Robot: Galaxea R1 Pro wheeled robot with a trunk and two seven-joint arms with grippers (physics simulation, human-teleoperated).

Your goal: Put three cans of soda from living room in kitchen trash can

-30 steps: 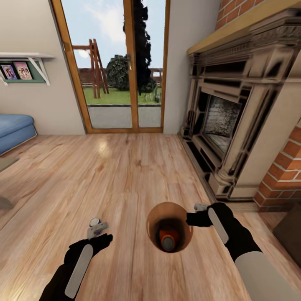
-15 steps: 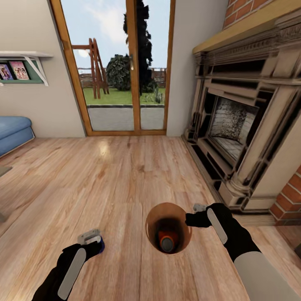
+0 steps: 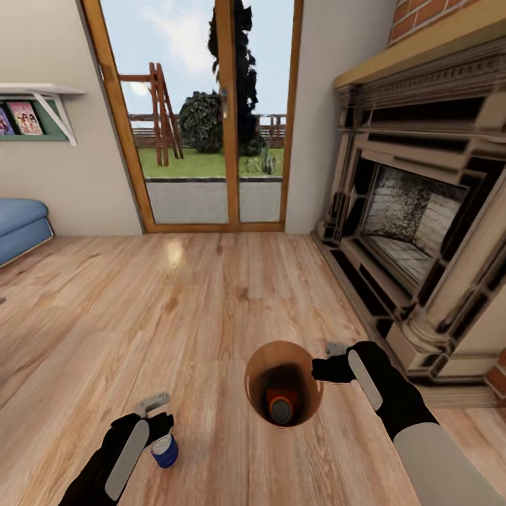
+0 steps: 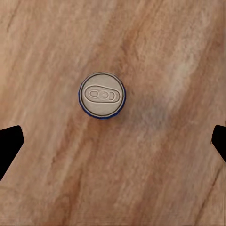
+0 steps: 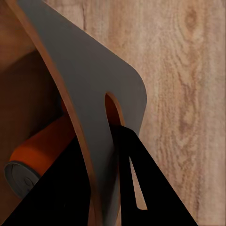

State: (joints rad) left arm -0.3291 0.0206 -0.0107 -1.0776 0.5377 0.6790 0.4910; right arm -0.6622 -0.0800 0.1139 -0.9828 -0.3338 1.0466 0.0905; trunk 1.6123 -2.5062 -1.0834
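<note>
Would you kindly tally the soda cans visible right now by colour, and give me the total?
Orange can, lying inside the trash can: 1
Dark blue can, below the left gripper: 1
Total: 2

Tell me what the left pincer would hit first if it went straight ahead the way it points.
Probably the blue can, standing upright on the wood floor between the open left pincer's fingers; the gap to it is unclear.
</note>
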